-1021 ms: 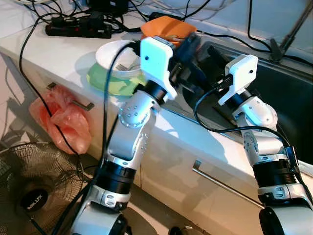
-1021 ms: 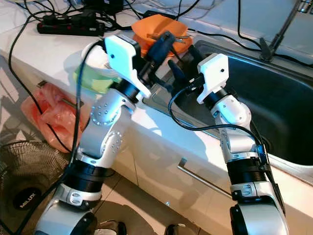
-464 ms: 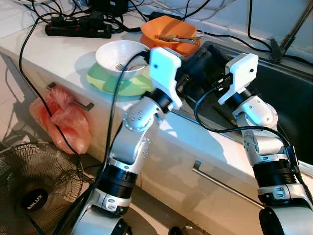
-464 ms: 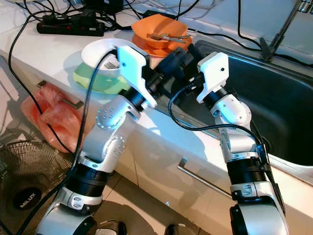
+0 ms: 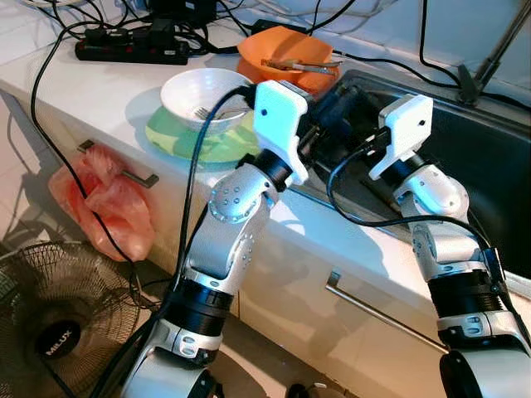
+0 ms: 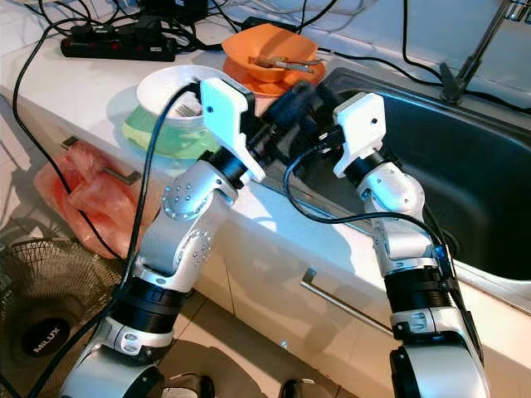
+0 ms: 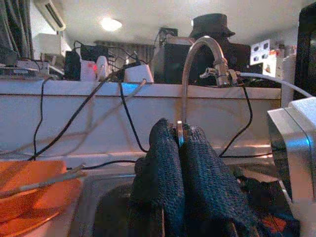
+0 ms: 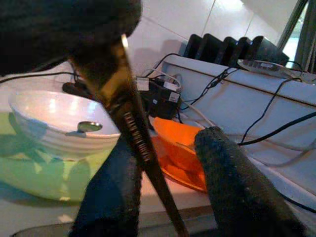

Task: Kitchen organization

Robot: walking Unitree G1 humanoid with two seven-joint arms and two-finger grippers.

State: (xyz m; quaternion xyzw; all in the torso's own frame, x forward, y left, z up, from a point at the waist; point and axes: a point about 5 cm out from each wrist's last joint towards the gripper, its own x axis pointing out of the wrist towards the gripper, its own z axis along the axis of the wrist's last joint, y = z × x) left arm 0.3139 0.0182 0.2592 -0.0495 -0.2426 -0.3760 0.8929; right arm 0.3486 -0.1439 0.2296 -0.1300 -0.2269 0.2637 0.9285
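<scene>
Sink point(image 5: 489, 166) edge | left pincer point(image 7: 180, 163) clenched on utensil point(image 7: 179, 134) | right pincer point(image 8: 168, 177) released

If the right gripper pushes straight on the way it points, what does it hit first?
Probably the left gripper's utensil, which lies just ahead between the right gripper's open fingers, with the white bowl off to one side. Depth is uncertain.

Beside the sink point(image 5: 489, 166): one white bowl point(image 5: 203, 98), one green plate point(image 5: 195, 141), one orange bowl point(image 5: 286, 51). One power strip point(image 5: 133, 46) farther along. Below: two drawer handles point(image 5: 124, 172), one red bag point(image 5: 104, 203), one fan point(image 5: 58, 323).
</scene>
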